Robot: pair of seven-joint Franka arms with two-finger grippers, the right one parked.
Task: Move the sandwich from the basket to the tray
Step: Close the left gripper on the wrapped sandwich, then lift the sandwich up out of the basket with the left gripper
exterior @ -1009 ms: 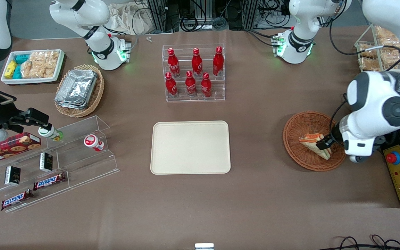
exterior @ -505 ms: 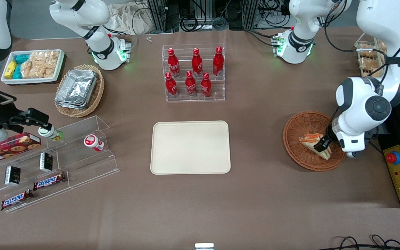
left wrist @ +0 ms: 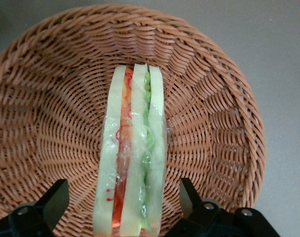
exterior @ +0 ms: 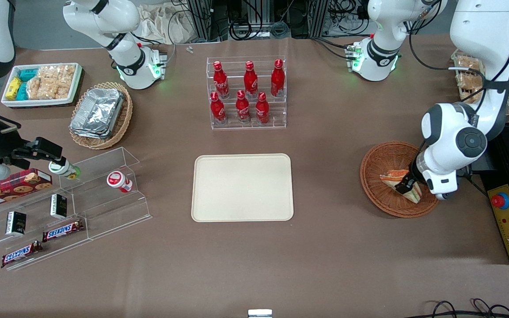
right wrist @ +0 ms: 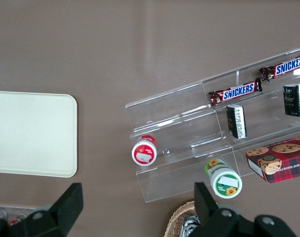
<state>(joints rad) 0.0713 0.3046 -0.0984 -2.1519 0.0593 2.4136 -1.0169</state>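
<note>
At the front frame's right, my gripper (left wrist: 124, 207) straddled, fingers apart, the plastic-wrapped triangular sandwich (left wrist: 132, 158) in the reddish-brown wicker basket (left wrist: 51, 98); I feared the slick wrap slipping on closing.

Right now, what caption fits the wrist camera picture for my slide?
Open gripper straddling the wrapped sandwich that stands on edge in the brown wicker basket.
</note>
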